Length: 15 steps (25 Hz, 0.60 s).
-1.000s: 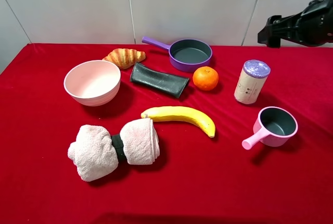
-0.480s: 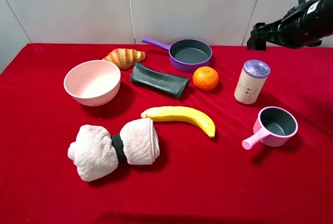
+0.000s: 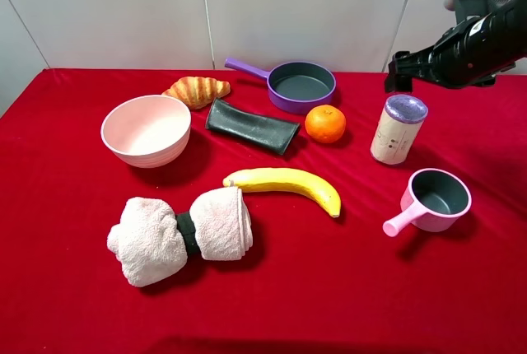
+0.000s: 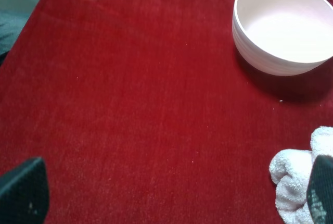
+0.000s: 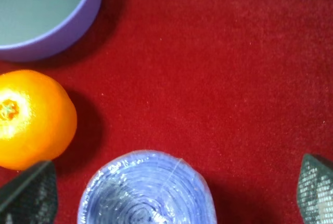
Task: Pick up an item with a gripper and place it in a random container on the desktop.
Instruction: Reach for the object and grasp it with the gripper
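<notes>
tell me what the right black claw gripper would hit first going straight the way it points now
Probably the lilac lid of the upright beige cylindrical canister; the wrist view shows it between the open fingertips of the right gripper. Depth is unclear.

The black jointed right arm [image 3: 473, 41] extended from the upper right edge of the high view, slanting down to the left and ending in the right black mechanical claw [image 3: 397, 74]. In its wrist view, its dark fingertips [image 5: 28, 193] sat in the lower corners, spread wide. The left black mechanical claw [image 4: 171, 190] showed the same wide spread, its tips at the lower corners.
</notes>
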{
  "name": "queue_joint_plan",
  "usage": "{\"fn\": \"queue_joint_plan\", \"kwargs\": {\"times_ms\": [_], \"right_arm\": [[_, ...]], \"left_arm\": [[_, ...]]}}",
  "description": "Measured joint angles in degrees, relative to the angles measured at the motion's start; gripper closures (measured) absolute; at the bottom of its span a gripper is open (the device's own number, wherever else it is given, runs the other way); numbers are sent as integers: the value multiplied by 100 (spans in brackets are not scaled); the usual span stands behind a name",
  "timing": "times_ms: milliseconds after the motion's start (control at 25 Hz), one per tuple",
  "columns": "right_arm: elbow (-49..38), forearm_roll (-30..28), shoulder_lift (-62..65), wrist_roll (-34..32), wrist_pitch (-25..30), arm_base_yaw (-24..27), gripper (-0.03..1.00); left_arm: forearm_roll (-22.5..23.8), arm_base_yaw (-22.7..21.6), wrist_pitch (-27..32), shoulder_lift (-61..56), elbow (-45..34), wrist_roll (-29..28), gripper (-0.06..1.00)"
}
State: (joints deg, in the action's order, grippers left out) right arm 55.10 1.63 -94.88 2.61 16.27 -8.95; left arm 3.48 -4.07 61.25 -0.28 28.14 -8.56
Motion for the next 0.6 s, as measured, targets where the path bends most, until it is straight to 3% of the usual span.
{"fn": "queue_joint_plan", "kwargs": {"times_ms": [600], "right_arm": [[0, 2, -520, 0, 0, 0, 28]], "left_arm": [[0, 0, 0, 0, 0, 0, -5]]}}
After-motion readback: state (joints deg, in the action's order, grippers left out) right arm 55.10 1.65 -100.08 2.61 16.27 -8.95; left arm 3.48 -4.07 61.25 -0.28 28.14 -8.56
